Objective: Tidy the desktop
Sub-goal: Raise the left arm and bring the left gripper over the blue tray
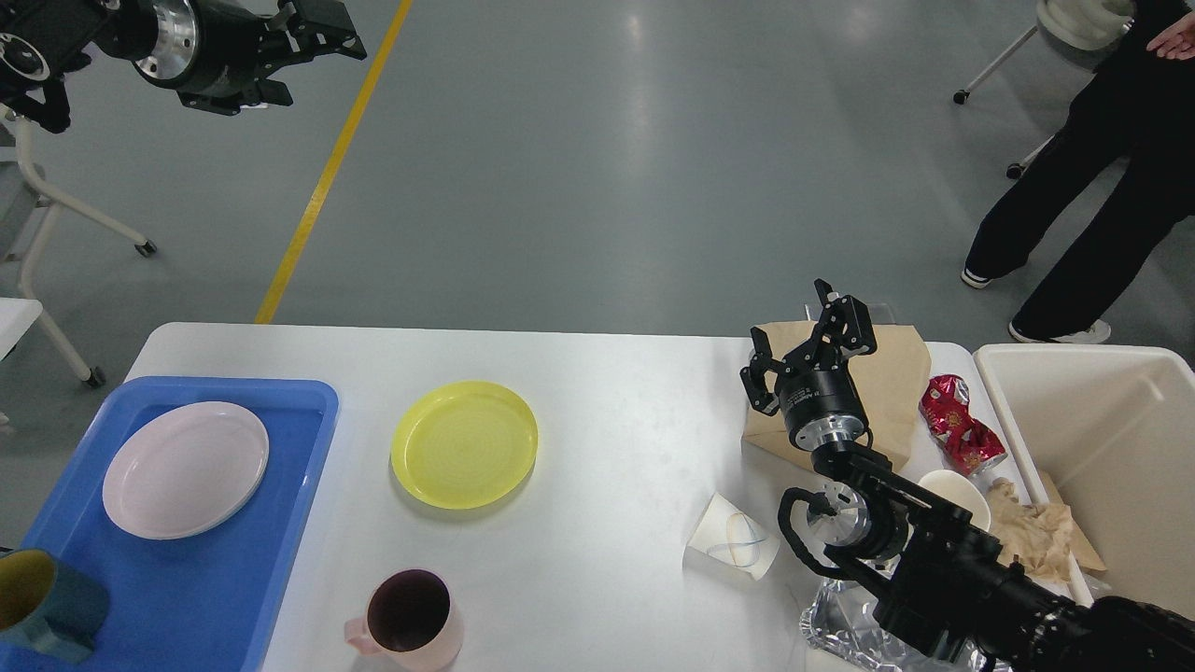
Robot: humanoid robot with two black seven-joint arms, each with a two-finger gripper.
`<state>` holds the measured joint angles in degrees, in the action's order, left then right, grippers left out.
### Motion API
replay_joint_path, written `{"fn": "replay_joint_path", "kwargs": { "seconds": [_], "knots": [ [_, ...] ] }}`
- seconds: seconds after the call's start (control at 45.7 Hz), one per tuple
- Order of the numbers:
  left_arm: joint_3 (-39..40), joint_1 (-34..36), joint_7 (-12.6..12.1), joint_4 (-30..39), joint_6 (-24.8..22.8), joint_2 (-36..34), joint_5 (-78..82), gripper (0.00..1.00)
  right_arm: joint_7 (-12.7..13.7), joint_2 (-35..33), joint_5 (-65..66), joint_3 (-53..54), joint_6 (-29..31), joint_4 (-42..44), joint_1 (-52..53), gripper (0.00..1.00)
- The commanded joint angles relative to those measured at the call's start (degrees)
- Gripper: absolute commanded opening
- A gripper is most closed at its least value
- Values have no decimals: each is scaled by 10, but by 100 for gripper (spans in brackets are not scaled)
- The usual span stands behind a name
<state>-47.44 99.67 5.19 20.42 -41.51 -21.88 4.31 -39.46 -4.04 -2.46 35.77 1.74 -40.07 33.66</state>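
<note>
Tabletop [607, 392] carries a yellow plate [464, 443]; right tool [808, 338] hangs open, empty, over brown paper [896, 373]; left tool [313, 33] spread, empty, aloft.

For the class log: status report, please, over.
Left gripper open, raised off the table. Right gripper open above paper bag. Desktop untidy: yellow plate, cups, wrappers.

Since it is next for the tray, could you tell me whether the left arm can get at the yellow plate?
Probably yes. The yellow plate lies alone on bare desktop, nothing over it, but the left claw is raised far off.
</note>
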Motion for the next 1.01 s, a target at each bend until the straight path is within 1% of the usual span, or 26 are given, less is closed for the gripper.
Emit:
{"fn": "replay_joint_path", "kwargs": {
  "seconds": [0.0,0.044,0.109,0.175,0.241,0.306,0.415,0.503,0.569,0.612,0.678,0.722,0.809,0.984],
  "knots": [
    [-64,53,0,46,-53,-4,1,100,0,0,0,0,-1,1,0,100],
    [-107,80,0,87,-64,-4,0,100,0,0,0,0,0,0,0,100],
    [-175,123,0,171,-69,4,0,100,0,0,0,0,0,0,0,100],
    [-215,155,1,252,-70,19,-1,100,0,0,0,0,0,0,0,100],
    [-226,170,0,301,-70,33,-1,100,0,0,0,0,0,1,0,100],
    [-226,175,1,336,-70,39,-2,100,0,0,0,0,0,1,0,100],
    [-227,185,4,394,-70,45,-3,100,0,0,0,0,0,0,0,100],
    [-231,196,1,454,-70,41,-3,100,0,0,0,0,0,1,0,100],
    [-262,214,2,468,-70,29,-3,100,0,0,0,0,0,0,0,100],
    [-291,223,8,468,-70,20,-3,100,0,0,0,0,-1,0,0,100],
    [-331,239,1,472,-70,20,-3,100,0,0,0,0,0,0,0,100],
    [-352,249,1,483,-73,27,-2,100,0,0,0,0,0,0,0,100],
    [-377,252,1,506,-74,59,-3,100,0,0,0,0,0,-1,0,100],
    [-397,253,0,512,-81,76,-2,100,0,0,0,0,0,-2,0,100]
  ]
}}
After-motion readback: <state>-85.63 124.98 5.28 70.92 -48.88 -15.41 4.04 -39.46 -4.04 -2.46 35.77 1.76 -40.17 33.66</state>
